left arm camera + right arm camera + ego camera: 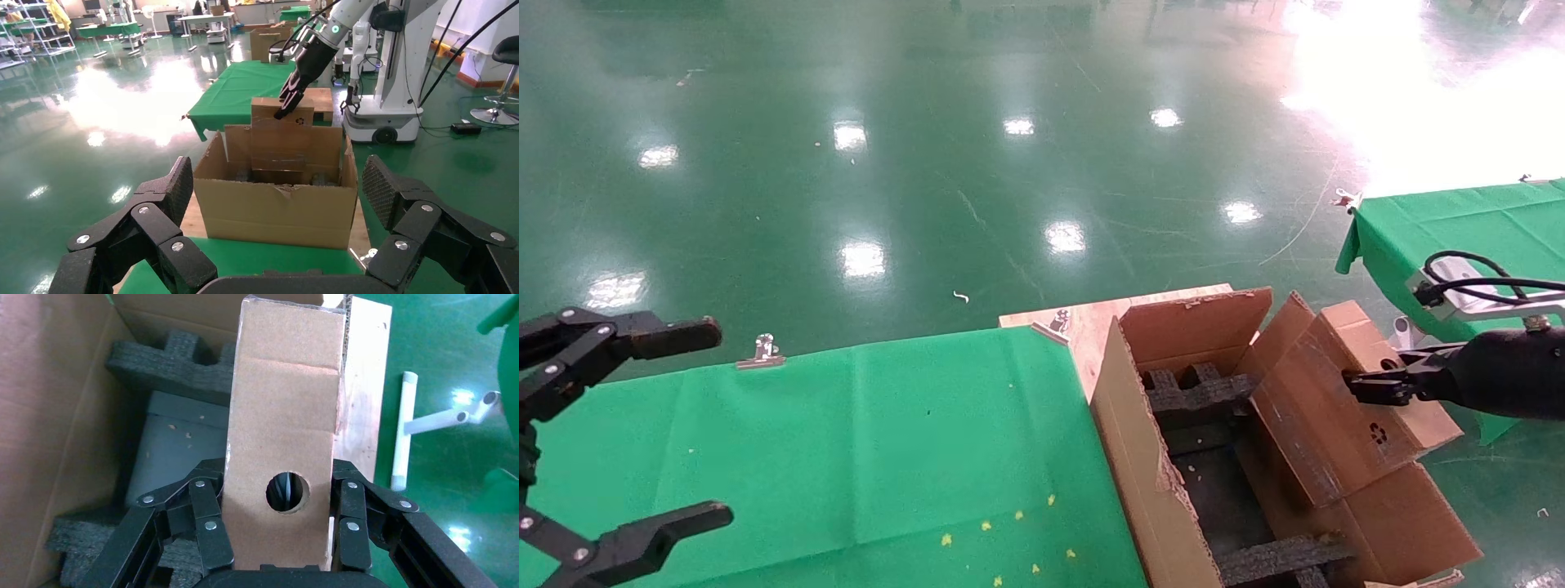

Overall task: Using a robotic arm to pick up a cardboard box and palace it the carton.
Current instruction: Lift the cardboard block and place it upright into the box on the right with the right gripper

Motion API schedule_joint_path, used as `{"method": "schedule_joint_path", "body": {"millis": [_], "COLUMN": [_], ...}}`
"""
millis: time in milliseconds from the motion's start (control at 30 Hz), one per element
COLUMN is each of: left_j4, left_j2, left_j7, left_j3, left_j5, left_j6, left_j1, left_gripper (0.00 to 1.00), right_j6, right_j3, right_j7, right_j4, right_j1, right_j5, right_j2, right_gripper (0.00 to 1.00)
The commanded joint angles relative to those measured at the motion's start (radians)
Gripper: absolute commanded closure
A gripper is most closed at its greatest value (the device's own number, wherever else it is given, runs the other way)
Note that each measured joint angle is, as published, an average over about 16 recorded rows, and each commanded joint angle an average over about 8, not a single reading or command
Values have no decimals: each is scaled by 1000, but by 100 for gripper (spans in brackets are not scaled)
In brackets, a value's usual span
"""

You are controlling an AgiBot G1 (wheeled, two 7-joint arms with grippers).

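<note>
My right gripper point(1365, 385) is shut on the small brown cardboard box point(1320, 433) and holds it tilted over the right side of the large carton point(1140, 465). In the right wrist view the fingers point(208, 520) clamp both sides of the box point(284, 404), whose narrow side has a round hole. Black foam inserts point(177, 361) lie below it inside the carton. The left wrist view shows the white right arm point(333, 27) holding the box point(269, 109) above the carton point(275, 208). My left gripper point(695, 425) is open and empty over the green table, far left.
The carton stands on a wooden board point(1083, 320) at the right end of the green-clothed table point(846, 457). A metal clip point(762, 353) holds the cloth's far edge. A second green table point(1459, 216) is behind the right arm. A white pipe frame point(404, 429) lies on the floor.
</note>
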Motion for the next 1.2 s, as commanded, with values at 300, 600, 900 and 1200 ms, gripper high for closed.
{"method": "schedule_joint_path", "body": {"millis": [300, 600, 900, 1200], "left_j4": [0, 0, 0, 0], "left_j2": [0, 0, 0, -1], "left_j7": [0, 0, 0, 1], "left_j3": [0, 1, 1, 1], "left_j5": [0, 0, -1, -1], "left_j6": [0, 0, 0, -1], "left_j1": [0, 0, 0, 0], "left_gripper": [0, 0, 0, 0], "right_j6": [46, 131, 226, 290], "right_j3": [-31, -63, -93, -117], "right_j7": [118, 182, 242, 290], "right_j4": [13, 11, 5, -12], "right_j1": [-38, -109, -187, -257], "right_j5": [-65, -81, -112, -123], "right_j2": [-31, -78, -123, -155], "right_gripper": [100, 100, 100, 100]}}
